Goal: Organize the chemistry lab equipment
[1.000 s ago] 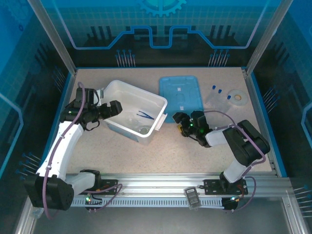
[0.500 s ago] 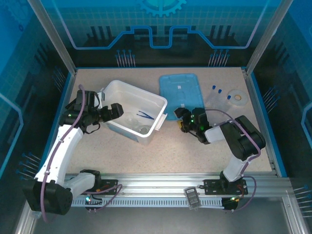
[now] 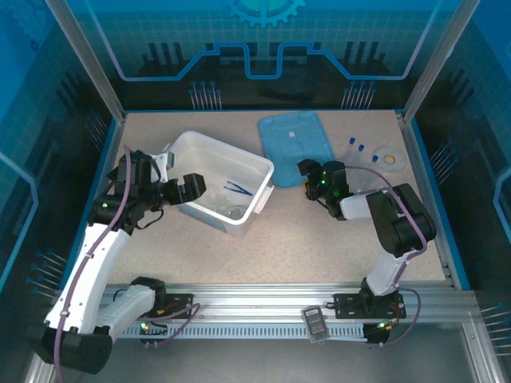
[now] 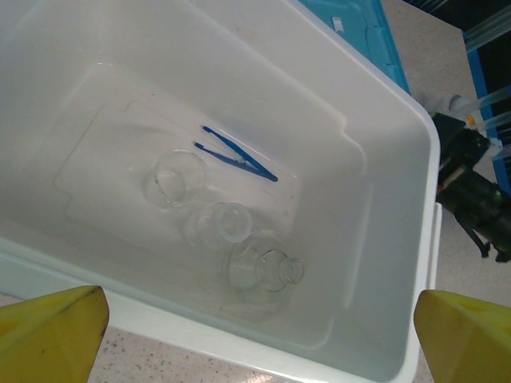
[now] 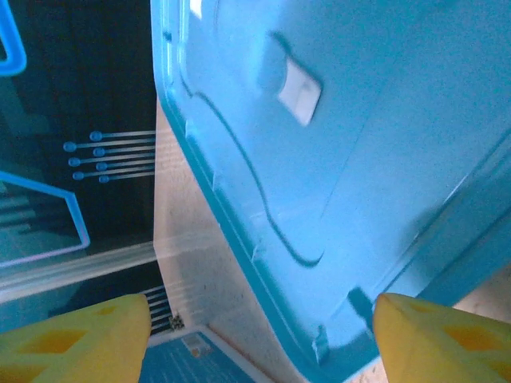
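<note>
- Speckled beige worktop [image 3: 239,255], boxed in by blue panels, carries everything; the arms are bolted at its near edge.
- White bin [image 3: 263,171] sits left of centre, nearer the far edge, set askew to it.
- Blue lid [image 3: 295,137] lies flat just beside the bin's right end, its long axis running from the far edge toward the middle.
- Left gripper [image 3: 190,191] hovers at the bin's left wall with its fingers spread wide and nothing between them.
- Right gripper [image 3: 306,169] is at the lid's near right corner. Its fingers are apart and straddle the lid's edge (whether they touch it I cannot tell).
- Glass beakers [image 4: 177,176] cluster on the bin floor. The one closest to the near wall seems tipped over, neck toward the right wall.
- Blue tweezers [image 4: 236,160] lie flat in the bin, long axis along its length, splayed tips toward the left wall.
- Tubes [image 3: 355,146] lie out near the far right corner beside a tape ring [image 3: 389,158]. Their clear bodies are too faint to give an axis.
- Step in hand, as I judge it, is handling the lid, though the tubes are not yet binned.
- Next move calls for a firm pinch on the lid's thin rim, or fetching the tubes first.
</note>
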### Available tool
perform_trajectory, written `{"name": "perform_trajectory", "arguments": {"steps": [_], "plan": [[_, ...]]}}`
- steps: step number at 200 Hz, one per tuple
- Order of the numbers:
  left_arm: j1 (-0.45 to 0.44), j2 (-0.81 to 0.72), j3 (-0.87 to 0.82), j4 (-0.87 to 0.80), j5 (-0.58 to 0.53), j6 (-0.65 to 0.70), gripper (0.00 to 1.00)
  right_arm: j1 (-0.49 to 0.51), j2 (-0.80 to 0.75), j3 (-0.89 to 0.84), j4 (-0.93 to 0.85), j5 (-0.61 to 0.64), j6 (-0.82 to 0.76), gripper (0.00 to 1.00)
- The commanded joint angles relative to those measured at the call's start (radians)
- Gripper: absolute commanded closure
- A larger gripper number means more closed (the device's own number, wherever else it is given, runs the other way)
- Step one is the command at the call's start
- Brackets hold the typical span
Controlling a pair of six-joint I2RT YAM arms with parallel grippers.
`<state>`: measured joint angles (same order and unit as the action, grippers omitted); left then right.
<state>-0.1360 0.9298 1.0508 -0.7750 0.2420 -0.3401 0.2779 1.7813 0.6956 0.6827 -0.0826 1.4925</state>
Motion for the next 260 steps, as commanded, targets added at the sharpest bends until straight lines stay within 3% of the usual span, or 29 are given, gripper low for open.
{"name": "perform_trajectory", "arguments": {"steps": [1,41,81,114,220,260], "plan": [[-0.017,-0.044,0.034,-0.054,0.042,0.019,0.01,-0.027,0.027,0.02,0.007,0.02,0.013,0.25],[-0.098,-0.086,-0.031,-0.073,0.077,0.007,0.01,-0.009,-0.011,0.01,-0.016,0.012,0.011,0.25],[-0.243,-0.106,-0.095,-0.058,0.043,-0.038,0.01,0.031,-0.064,-0.038,-0.03,0.02,0.005,0.25],[-0.307,-0.103,-0.147,-0.034,0.004,-0.072,0.01,0.037,-0.07,-0.079,-0.002,0.02,0.019,0.25],[-0.394,0.003,-0.218,0.109,-0.077,-0.125,0.01,-0.01,0.018,-0.011,0.011,-0.02,0.045,0.25],[-0.41,0.075,-0.202,0.167,-0.081,-0.123,0.01,-0.035,0.032,0.067,-0.091,-0.041,0.012,0.24]]}}
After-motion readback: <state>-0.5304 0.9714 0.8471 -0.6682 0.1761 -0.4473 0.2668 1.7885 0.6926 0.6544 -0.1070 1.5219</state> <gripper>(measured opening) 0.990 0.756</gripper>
